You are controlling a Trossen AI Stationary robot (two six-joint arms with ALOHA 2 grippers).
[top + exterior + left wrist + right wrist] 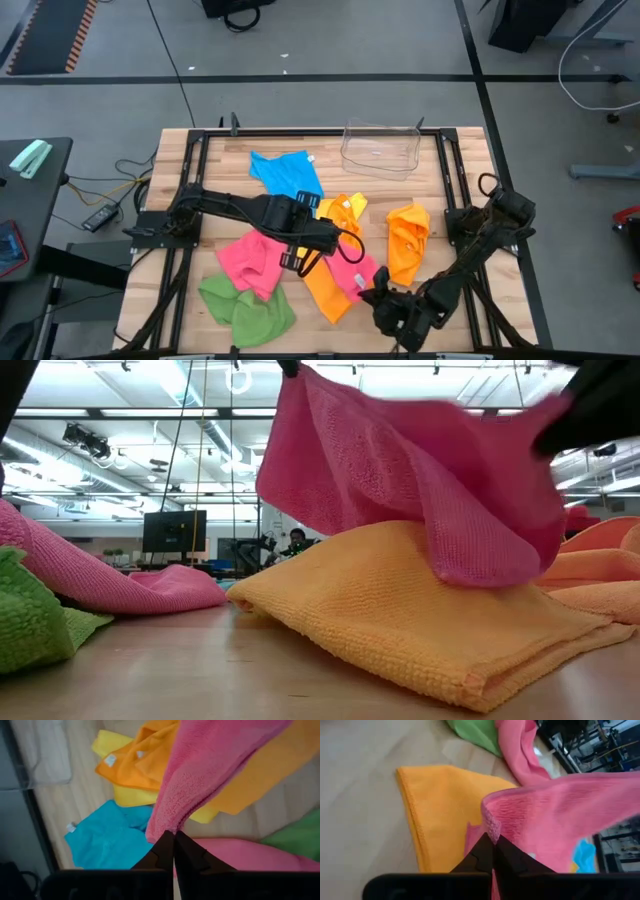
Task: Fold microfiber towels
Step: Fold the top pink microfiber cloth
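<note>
Fingers of the left gripper (173, 851) and the right gripper (493, 854) are each clenched on an edge of 1 pink towel (420, 480); it hangs lifted between them above the orange towel (400, 615), probably so it can be spread flat for folding.

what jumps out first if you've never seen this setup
A pink towel hangs lifted off the table, stretched between the left gripper and the right gripper, each shut on an edge of it. It hangs over a folded orange towel near the table's front. More bright towels lie scattered about, a blue towel toward the back.
</note>
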